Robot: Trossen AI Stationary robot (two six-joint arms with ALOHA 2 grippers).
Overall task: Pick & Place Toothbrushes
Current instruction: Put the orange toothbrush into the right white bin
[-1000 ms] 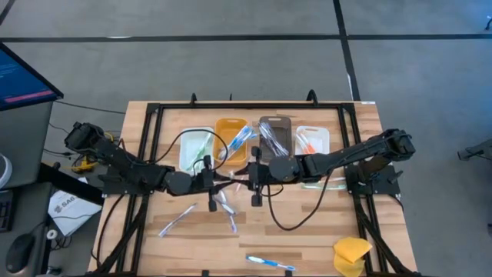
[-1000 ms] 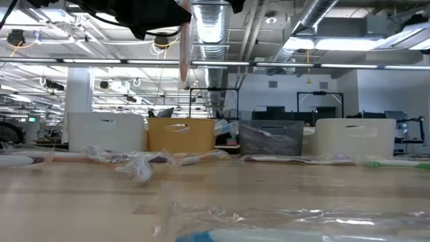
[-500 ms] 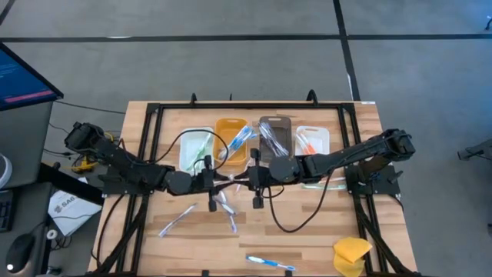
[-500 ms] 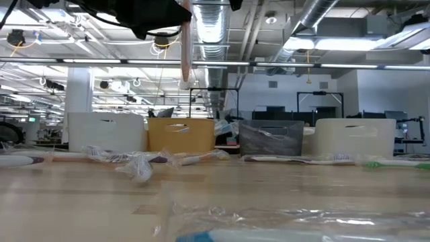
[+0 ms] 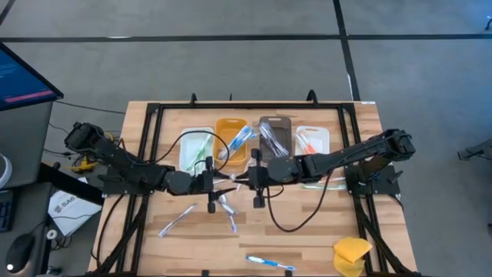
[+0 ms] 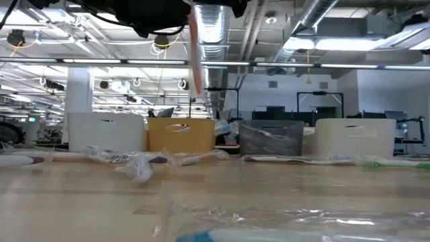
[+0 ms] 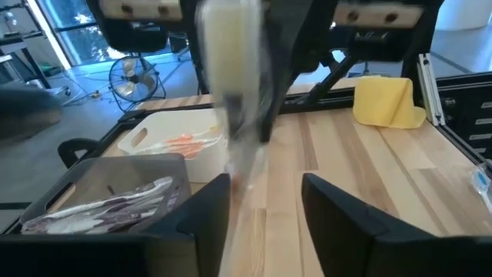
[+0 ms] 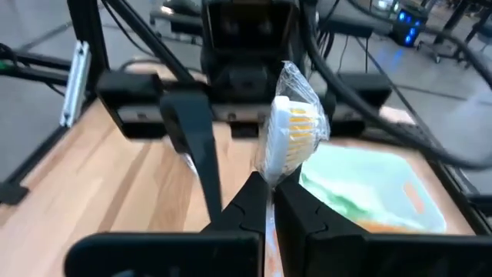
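Wooden table, four bins at 12 o'clock. Right pincer clamped on a wrapped toothbrush mid-table; it has just shut on it beside the left pincer, which gapes around it. Looks like a handover.

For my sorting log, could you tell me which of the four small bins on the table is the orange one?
The orange plastic bin is second from the left in the row, between a white bin and a dark grey bin.
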